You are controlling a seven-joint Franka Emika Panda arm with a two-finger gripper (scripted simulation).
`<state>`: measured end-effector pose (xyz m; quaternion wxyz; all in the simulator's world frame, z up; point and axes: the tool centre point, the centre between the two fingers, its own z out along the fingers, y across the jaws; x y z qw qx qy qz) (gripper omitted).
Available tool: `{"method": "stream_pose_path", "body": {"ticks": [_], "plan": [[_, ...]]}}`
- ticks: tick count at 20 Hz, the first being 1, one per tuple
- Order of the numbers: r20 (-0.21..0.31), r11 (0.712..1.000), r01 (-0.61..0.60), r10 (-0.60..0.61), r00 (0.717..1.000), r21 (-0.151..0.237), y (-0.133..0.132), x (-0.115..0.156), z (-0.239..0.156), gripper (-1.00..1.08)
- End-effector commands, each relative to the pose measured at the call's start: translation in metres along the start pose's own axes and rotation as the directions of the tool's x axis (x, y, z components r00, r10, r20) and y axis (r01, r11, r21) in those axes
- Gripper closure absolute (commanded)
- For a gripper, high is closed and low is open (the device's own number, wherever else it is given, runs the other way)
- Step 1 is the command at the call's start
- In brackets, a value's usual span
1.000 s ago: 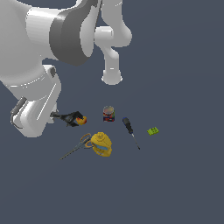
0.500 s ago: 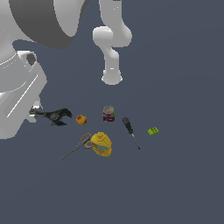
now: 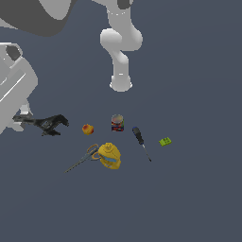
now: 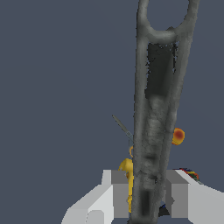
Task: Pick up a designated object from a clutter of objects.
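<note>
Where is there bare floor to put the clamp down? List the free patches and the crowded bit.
Gripper is shut on the black clamp. Free: the wide floor below the scissors and jug, and the exterior view's right beyond the green brick. Crowded: the ball, can and screwdriver cluster.

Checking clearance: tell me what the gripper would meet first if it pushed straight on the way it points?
Nothing beyond the black clamp it holds; the gripper seemingly aims at bare floor, depth uncertain.
</note>
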<state>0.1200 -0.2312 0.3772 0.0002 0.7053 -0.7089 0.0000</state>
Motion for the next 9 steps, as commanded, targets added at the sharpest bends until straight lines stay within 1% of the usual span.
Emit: {"method": "stream_pose_path", "body": {"ticks": [1, 9], "plan": [[0.0, 1.0, 0.0, 0.0, 1.0, 0.0, -0.0027, 0.0016, -0.0044, 1.08], [0.0, 1.0, 0.0, 0.0, 1.0, 0.0, -0.0058, 0.0039, -0.0093, 1.08]]}}
